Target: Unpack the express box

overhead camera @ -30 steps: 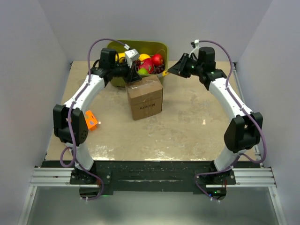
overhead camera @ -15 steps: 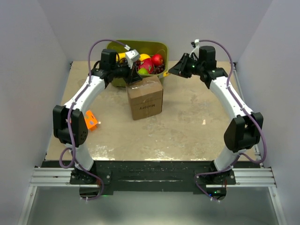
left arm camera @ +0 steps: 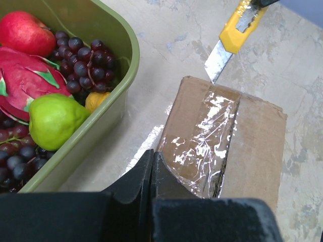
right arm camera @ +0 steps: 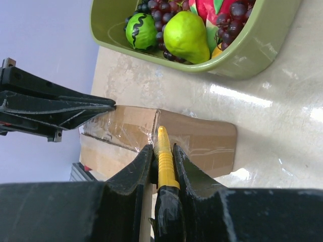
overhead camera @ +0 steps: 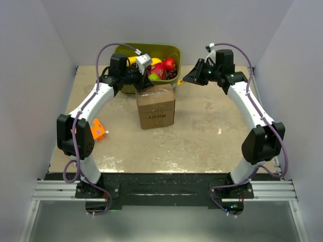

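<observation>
The express box (overhead camera: 156,107) is a brown carton with clear tape along its top seam, standing mid-table just in front of the bin. It also shows in the left wrist view (left arm camera: 255,136) and the right wrist view (right arm camera: 202,137). My left gripper (overhead camera: 146,83) is shut and empty, with its fingertips (left arm camera: 153,157) at the box's taped top edge on the bin side. My right gripper (overhead camera: 185,79) is shut on a yellow utility knife (right arm camera: 163,151). The knife's blade (left arm camera: 217,61) points at the far end of the tape seam and touches or nearly touches the box edge.
An olive-green bin (overhead camera: 174,52) of fruit stands right behind the box, with its rim (left arm camera: 128,60) close to my left fingers. A flat orange package (overhead camera: 97,128) lies at the left, beside the left arm's elbow.
Only the right wrist shifted slightly; the right gripper with the knife edged a little right. The box has hardly moved.
</observation>
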You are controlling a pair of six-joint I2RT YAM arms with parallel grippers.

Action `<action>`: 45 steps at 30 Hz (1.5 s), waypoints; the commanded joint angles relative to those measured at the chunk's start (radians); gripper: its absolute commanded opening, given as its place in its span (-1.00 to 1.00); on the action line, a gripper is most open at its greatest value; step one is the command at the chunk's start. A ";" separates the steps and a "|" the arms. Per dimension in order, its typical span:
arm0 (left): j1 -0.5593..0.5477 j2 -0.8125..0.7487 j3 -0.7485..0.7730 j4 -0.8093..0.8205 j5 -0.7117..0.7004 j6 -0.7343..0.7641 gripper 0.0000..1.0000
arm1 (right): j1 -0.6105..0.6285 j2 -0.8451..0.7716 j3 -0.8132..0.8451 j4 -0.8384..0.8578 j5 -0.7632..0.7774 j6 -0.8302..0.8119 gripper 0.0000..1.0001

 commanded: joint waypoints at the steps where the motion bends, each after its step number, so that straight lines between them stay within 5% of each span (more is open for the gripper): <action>1: 0.002 -0.001 -0.034 -0.047 -0.098 -0.003 -1.00 | 0.003 -0.046 0.028 -0.149 -0.055 -0.062 -1.00; 16: -0.009 -0.032 -0.051 -0.025 -0.109 -0.004 -1.00 | 0.003 -0.071 0.031 -0.174 -0.065 -0.099 -1.00; 28: -0.010 -0.159 -0.057 0.005 -0.009 -0.039 -1.00 | 0.062 0.142 0.241 -0.064 -0.051 -0.073 -1.00; 29: -0.010 -0.168 -0.070 0.010 0.005 -0.040 -0.96 | 0.073 0.159 0.266 -0.062 -0.052 -0.076 -1.00; 32: -0.010 -0.194 -0.080 0.024 -0.012 -0.070 -0.15 | 0.105 0.220 0.347 -0.060 -0.054 -0.087 -1.00; 35: -0.010 -0.197 -0.076 0.034 -0.017 -0.081 0.16 | 0.108 0.254 0.380 -0.067 -0.040 -0.100 -1.00; 45: 0.033 -0.145 -0.083 0.048 -0.103 -0.154 0.37 | 0.015 0.219 0.427 -0.068 -0.014 -0.150 -1.00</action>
